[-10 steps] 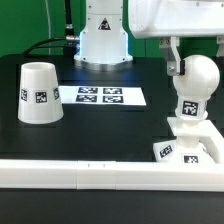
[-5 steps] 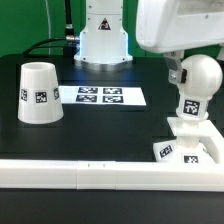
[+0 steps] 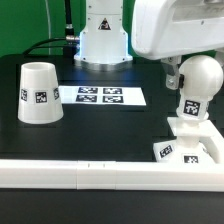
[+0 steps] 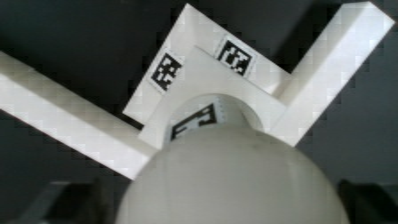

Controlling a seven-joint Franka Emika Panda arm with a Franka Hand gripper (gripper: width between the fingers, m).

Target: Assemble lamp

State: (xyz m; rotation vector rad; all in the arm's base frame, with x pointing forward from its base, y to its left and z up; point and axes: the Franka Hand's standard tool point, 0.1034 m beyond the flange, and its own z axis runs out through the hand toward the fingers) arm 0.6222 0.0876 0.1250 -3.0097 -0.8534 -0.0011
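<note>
The white bulb (image 3: 199, 82) stands upright on its stem in the flat square base (image 3: 207, 137) at the exterior view's right. My gripper (image 3: 186, 70) hangs at the bulb's round head, with one finger (image 3: 172, 72) showing on its left side and the other hidden. In the wrist view the bulb head (image 4: 222, 165) fills the space between the dark fingers (image 4: 36, 205), with a thin gap on each side, so the gripper (image 4: 217, 208) looks open. The base (image 4: 199, 45) lies below the bulb. The tapered shade (image 3: 38, 92) stands apart at the exterior view's left.
The marker board (image 3: 100, 96) lies flat on the black table in the middle. A long white rail (image 3: 80, 176) runs along the front edge, and the base rests against it. The arm's white pedestal (image 3: 103, 40) and cables stand at the back.
My gripper's body has shifted toward the exterior view's left and a little lower. The bulb's head has shifted slightly right; the base and shade have not moved.
</note>
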